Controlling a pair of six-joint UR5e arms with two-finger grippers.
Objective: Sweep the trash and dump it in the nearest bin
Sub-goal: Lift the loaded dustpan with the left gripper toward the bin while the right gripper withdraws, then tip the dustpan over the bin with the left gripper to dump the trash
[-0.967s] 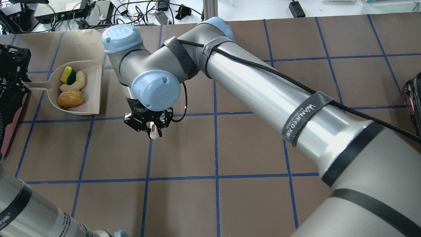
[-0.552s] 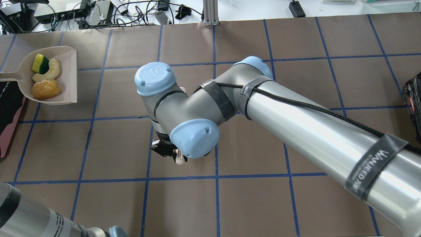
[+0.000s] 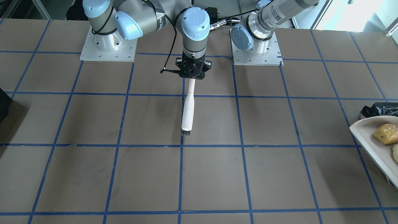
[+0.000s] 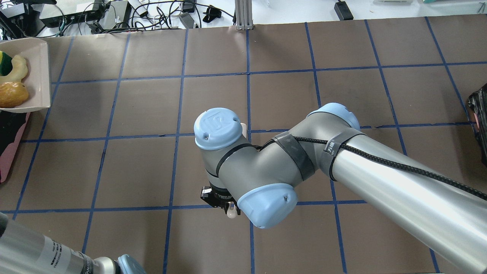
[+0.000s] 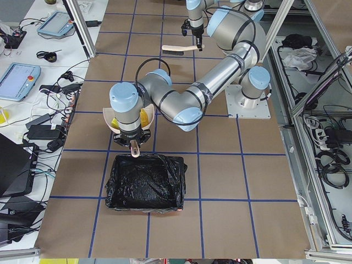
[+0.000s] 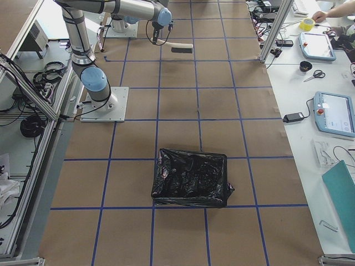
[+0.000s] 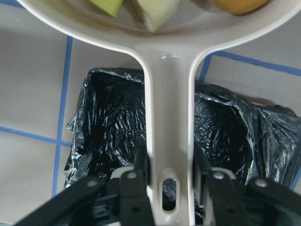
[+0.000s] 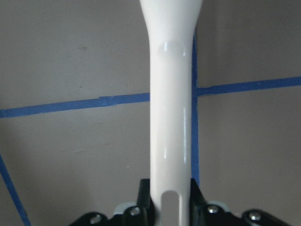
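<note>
While the left gripper [image 7: 168,170] clamps the dustpan [image 7: 168,89] handle above the bin [image 7: 106,127], trash [image 4: 12,95] sits in the pan. Right gripper's [image 3: 192,76] squeezing the brush [image 3: 188,113].

Blue tape lines [image 4: 247,57] grid the brown table [image 4: 152,106].

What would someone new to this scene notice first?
The left gripper clamps a beige plastic dustpan carrying food scraps, its handle above the bin lined with a crinkled black bag. Mid-table, the right gripper holds a white-handled brush, bristles pointing away from the robot.
</note>
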